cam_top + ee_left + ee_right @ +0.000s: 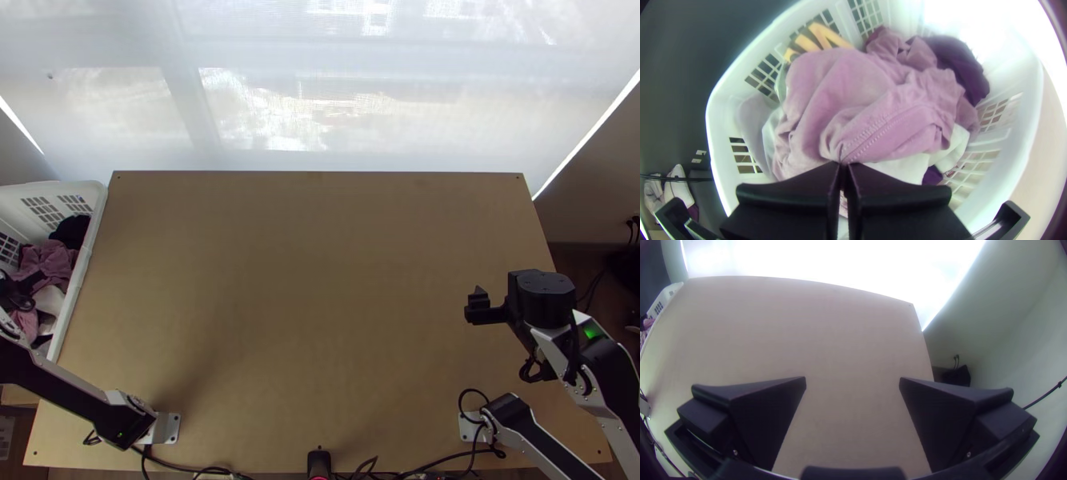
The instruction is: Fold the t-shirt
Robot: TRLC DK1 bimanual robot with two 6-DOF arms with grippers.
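Pink garment [862, 80] lies bunched inside the white basket [85, 264], its folds loose and a stitched seam running across it; from its shape I can't tell whether it is the t-shirt I'm meant to fold, so I can place that only as far as this pile. My left gripper [32, 282] is over the basket, and I have its two black fingers closed together on a pinch of the pink garment. Beside that garment, at the basket's far end, I see a dark purple cloth [956, 62], and toward the basket's table side a white cloth [902, 169] lies partly under the pink. A yellow-and-dark piece [818, 38] is near the basket's slotted wall. The basket stands just beside the left edge of the wooden table [320, 280], whose bare top stretches away to the basket's right. Across that top, well apart from the basket, my right gripper [516, 300] hangs above the table's right part with its fingers spread wide. Past the table's far edge, beyond the basket, I have a pale, bright blind [320, 120], and cables [184, 466] run along the near edge.
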